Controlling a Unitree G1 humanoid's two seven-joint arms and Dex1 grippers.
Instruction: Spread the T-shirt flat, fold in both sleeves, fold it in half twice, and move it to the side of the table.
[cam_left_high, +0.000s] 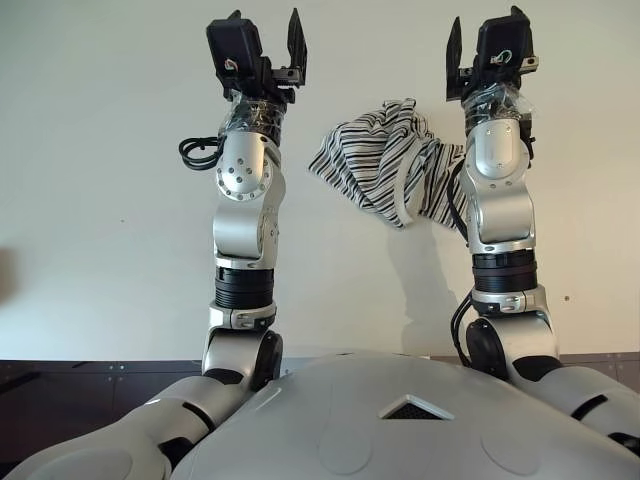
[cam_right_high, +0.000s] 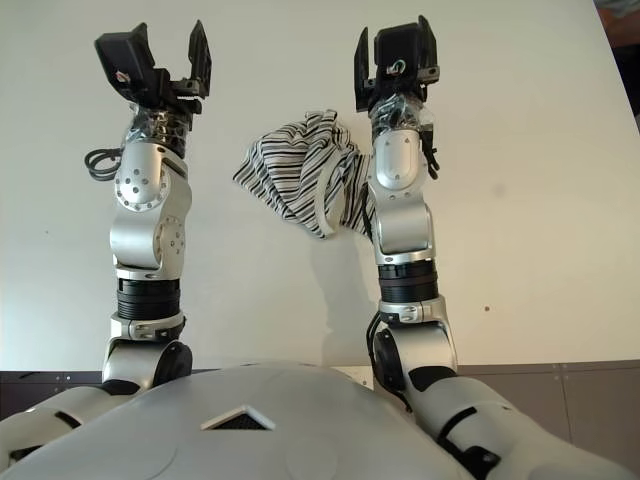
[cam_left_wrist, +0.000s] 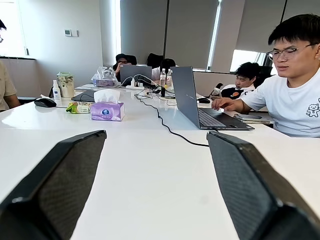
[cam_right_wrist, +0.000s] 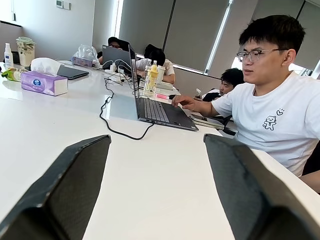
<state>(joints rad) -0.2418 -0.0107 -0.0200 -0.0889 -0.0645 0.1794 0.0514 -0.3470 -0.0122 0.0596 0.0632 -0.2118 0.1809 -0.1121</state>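
T-shirt (cam_left_high: 372, 168), black-and-white striped, lies crumpled in a heap on the white table (cam_left_high: 100, 200); not spread, no sleeve or half fold made yet. It sits btwn the two arms but much nearer the R one. Its right edge runs behind the R forearm, so that part is hidden, and it's well apart from the L arm. Both arms stretch fwd over the table, approx parallel, w/ the grippers out past the heap's far edge. L gripper (cam_left_high: 268, 52): jaws wide, nothing btwn them, clear of the cloth. R gripper (cam_left_high: 480, 55): jaws wide too, holding nothing. It sits beyond the heap's top and a bit to the right, and doesn't look to be touching the cloth in the head views. In each wrist view the two dark fingers (cam_left_wrist: 55, 192) stand far apart w/ bare white tabletop in the gap, and the cameras look low along the surface. The fingertips don't touch the table. Farther along the same table are an open laptop (cam_left_wrist: 197, 102) w/ a black cable (cam_left_wrist: 160, 120) trailing past it, a purple tissue box (cam_left_wrist: 106, 110), a dark mouse (cam_left_wrist: 45, 102) and a yellowish bottle (cam_right_wrist: 150, 80) near the laptop's screen.
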